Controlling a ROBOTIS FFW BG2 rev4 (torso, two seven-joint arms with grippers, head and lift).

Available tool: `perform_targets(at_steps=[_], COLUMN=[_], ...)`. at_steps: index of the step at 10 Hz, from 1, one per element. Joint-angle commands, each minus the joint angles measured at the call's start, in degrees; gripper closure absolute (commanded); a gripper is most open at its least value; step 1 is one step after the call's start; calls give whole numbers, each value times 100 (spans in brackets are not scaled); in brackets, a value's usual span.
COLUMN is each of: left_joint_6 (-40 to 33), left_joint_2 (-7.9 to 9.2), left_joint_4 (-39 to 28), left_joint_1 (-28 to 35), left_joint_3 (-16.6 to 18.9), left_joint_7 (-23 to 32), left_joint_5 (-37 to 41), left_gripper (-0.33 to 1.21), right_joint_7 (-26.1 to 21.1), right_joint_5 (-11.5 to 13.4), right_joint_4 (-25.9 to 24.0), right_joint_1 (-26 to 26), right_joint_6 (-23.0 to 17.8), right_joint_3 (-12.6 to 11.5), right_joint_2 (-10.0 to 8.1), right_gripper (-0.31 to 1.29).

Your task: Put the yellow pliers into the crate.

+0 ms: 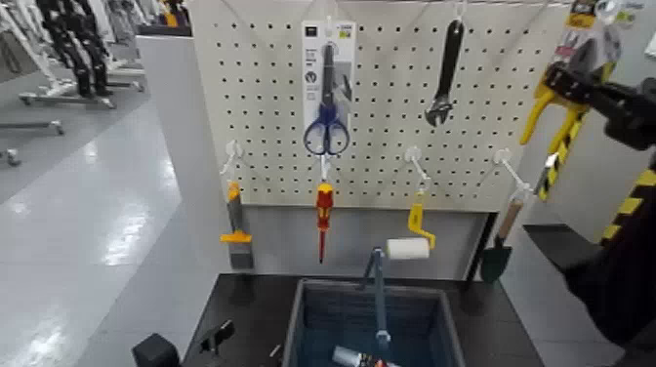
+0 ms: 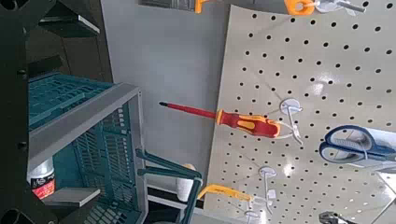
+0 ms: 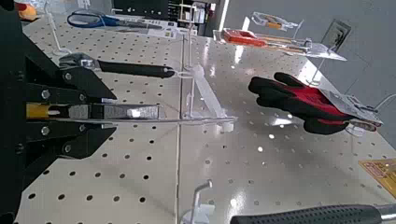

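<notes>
The yellow pliers (image 1: 549, 109) on their printed card hang at the pegboard's upper right edge. My right gripper (image 1: 568, 84) is shut on them, reaching in from the right. In the right wrist view the black fingers (image 3: 89, 89) pinch the thin card (image 3: 149, 114) edge-on, with a bit of yellow (image 3: 37, 110) between them. The blue-grey crate (image 1: 305, 310) stands on the dark table below the pegboard, well below and to the left of the pliers. It also shows in the left wrist view (image 2: 89, 107). My left gripper (image 1: 216, 337) is parked low, left of the crate.
On the pegboard (image 1: 390, 146) hang blue scissors (image 1: 326, 132), a black wrench (image 1: 444, 73), an orange scraper (image 1: 234, 220), a red screwdriver (image 1: 323, 215), a white paint roller (image 1: 408, 246) and a trowel (image 1: 500, 244). A white can with a red and black label lies in the crate.
</notes>
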Motion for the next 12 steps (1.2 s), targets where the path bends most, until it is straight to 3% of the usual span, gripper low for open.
perform_targets(at_steps=[1,5,8,12], left_joint_6=[9,0,-9,-18], left_joint_2=[-9,-17,0,0], left_joint_4=[9,53,71,71], left_joint_1=[-14,-31,-49,-49], left_joint_3=[3,12,-6,-6], left_joint_7=[0,0,0,-18], left_joint_5=[-9,-9,-9,-9], left_gripper=[10,10,10,10], right_joint_7=[-209,-227,-218,-244], right_joint_5=[13,65,92,742], right_joint_4=[-427,-471,-155,267], right_joint_1=[584,1375,1665,1990], right_joint_6=[149,176,176,229], right_joint_3=[67,208,542,1157], right_joint_2=[417,1085,1331,1551], right_gripper=[108,108,108,108])
